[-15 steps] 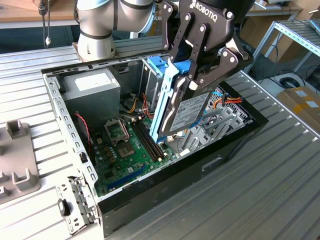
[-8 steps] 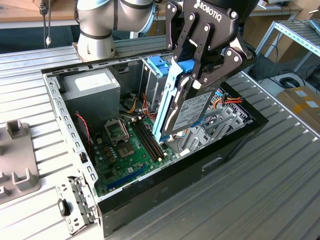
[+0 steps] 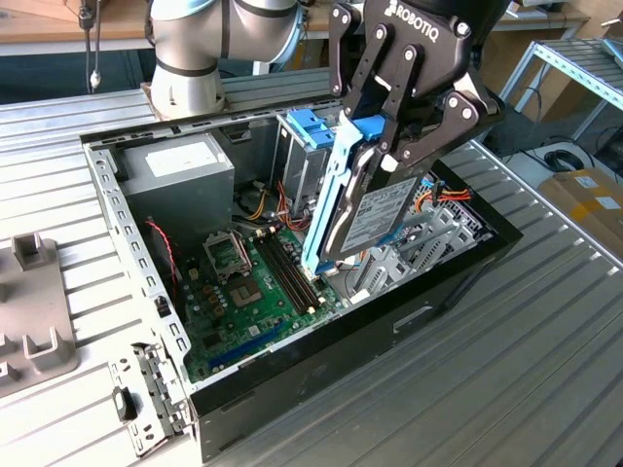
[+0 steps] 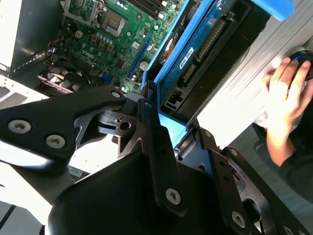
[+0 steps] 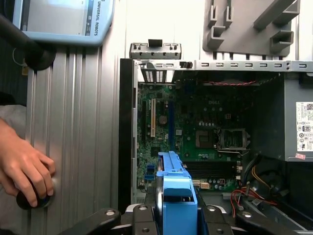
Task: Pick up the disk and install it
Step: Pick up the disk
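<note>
**A:** How far along is the job judged to be?

**B:** The pick-up looks done. The disk [image 3: 375,214] is clamped on edge between the closed fingers of the gripper [image 3: 386,146]. It is held tilted above the open computer case [image 3: 117,209]. The installing is judged not yet done, since the disk is seated in nothing. Whether its lower end touches anything cannot be told.

**A:** What is found in the case, from the exterior view's left to its right?

**B:** A grey power supply [image 3: 180,180] is set against the left wall. Next, a green circuit board [image 3: 243,297] is laid flat on the case floor. Behind the board a metal cage [image 3: 292,161] is stood, with a blue latch [image 3: 310,125] on top. The disk is hung just beside that cage. Red and orange cables [image 3: 450,197] are bunched at the far right.

**A:** And outside the case?

**B:** A grey holder [image 3: 34,326] is left on the table [image 3: 506,370], and a person's hand [image 5: 24,166] is rested beside the case.
</note>
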`<state>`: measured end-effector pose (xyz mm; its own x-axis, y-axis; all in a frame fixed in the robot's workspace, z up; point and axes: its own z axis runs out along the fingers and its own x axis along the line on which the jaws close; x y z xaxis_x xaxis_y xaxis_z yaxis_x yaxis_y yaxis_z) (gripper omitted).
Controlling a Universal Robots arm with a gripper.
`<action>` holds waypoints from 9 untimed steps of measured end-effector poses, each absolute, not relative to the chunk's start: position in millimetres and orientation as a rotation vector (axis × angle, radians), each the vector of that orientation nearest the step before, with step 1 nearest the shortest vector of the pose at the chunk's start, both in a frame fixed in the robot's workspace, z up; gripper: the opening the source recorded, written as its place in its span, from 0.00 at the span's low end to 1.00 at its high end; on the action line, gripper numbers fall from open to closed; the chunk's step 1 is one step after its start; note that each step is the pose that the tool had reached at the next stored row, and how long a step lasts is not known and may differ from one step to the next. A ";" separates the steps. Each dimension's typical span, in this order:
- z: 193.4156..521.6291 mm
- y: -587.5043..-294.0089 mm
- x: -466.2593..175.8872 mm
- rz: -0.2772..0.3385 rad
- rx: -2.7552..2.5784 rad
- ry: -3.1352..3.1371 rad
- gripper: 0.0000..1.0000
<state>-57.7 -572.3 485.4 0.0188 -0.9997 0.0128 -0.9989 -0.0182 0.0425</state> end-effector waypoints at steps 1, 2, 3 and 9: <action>485.4 -572.4 -57.2 -0.032 2.214 -2.173 0.37; 485.3 -572.4 -56.7 -0.032 2.214 -2.173 0.37; 485.3 -572.4 -56.2 -0.032 2.214 -2.173 0.37; 485.2 -572.3 -53.1 -0.032 2.214 -2.173 0.37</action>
<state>-53.1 -572.3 485.2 0.0187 -0.9997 0.0130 -0.9989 -0.0181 0.0426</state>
